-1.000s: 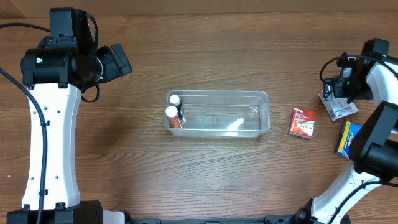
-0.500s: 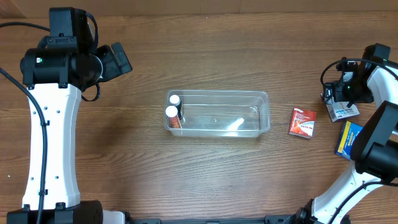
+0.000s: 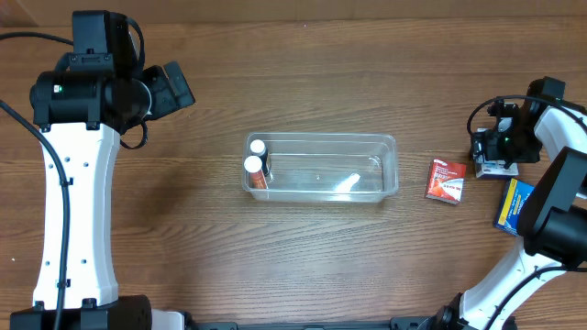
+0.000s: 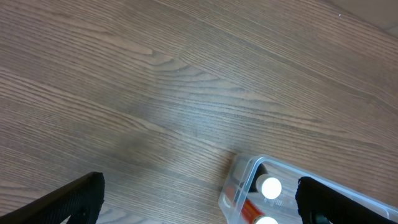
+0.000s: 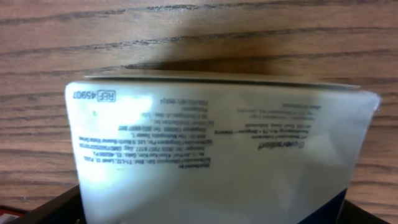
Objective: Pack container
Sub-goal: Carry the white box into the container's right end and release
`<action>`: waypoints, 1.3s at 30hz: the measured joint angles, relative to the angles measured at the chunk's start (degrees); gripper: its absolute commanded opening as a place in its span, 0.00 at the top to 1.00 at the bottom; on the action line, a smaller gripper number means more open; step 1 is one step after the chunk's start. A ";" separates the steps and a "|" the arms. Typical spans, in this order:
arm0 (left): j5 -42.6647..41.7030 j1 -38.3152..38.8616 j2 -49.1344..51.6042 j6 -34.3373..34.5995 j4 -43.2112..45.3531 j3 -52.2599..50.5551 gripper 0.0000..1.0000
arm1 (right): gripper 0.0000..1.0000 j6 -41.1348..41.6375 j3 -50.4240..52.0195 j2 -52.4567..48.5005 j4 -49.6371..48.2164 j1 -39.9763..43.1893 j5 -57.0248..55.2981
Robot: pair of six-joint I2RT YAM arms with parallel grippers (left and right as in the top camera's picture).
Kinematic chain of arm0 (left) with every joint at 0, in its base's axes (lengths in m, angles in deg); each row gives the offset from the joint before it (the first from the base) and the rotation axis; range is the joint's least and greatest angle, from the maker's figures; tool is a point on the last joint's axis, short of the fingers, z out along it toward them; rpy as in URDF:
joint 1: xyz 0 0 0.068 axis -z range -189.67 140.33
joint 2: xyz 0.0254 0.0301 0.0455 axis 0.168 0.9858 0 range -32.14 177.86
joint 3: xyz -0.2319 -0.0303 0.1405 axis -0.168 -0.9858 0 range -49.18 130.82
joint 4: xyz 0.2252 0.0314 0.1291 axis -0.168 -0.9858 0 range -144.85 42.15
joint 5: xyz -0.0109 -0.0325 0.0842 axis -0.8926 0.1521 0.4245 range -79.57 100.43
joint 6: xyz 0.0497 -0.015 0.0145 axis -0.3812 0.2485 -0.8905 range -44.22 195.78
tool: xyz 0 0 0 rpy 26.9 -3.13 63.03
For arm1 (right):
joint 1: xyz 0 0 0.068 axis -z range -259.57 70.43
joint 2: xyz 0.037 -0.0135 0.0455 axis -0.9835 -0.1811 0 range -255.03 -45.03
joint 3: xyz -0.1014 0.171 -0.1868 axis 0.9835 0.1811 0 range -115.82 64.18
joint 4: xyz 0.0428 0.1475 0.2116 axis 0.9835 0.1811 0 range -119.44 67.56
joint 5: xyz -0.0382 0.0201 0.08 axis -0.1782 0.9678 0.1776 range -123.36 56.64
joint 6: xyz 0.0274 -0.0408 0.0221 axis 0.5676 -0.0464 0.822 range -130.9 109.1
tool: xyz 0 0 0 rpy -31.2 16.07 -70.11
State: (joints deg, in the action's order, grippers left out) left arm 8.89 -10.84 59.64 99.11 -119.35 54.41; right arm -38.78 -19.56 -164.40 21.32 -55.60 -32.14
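The container (image 3: 321, 139) is a clear plastic bin in the middle of the table. Two white-capped bottles (image 3: 254, 165) lie at its left end. Its corner (image 4: 231, 190) and the bottle caps (image 4: 270, 186) show in the left wrist view. My left gripper (image 3: 174, 89) is open and empty, high over the far left of the table; its fingers frame bare wood in the left wrist view (image 4: 199, 205). My right gripper (image 3: 496, 147) is at the right edge, closing on a white printed box (image 3: 491, 169), which fills the right wrist view (image 5: 217, 149).
A red box (image 3: 447, 180) lies flat just right of the container. A blue and yellow box (image 3: 514, 203) lies near the right edge, below my right gripper. Both arm bases stand along the front edge.
My right gripper has shifted a little left and toward the front, and the white box has moved with it. The left arm and the container have not moved.
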 measured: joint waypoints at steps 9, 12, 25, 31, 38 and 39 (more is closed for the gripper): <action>0.00 0.00 0.00 0.00 -0.04 0.00 0.00 | 0.22 4.26 -0.20 0.00 -0.11 0.00 0.07; 0.00 0.00 0.00 0.00 -0.20 0.00 0.00 | 0.27 5.75 -0.66 0.35 0.39 0.00 0.09; 0.00 0.00 0.00 0.00 -0.28 0.00 0.00 | 0.32 13.16 -2.54 24.70 5.35 -5.79 1.03; 0.00 0.00 0.00 0.02 -0.48 0.00 0.00 | 0.32 18.67 -2.89 36.33 11.23 -21.16 1.62; 0.02 0.00 0.00 0.00 -0.50 0.00 0.00 | 0.31 28.79 -2.86 37.07 15.63 -35.65 1.53; 0.02 0.00 0.00 0.00 -0.48 0.00 0.00 | 0.31 29.97 -2.78 36.79 15.69 -36.87 1.51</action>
State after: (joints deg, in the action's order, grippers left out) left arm 8.91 -10.84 59.64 99.11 -119.83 54.41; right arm -8.81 -22.34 -127.62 37.01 -92.47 -30.64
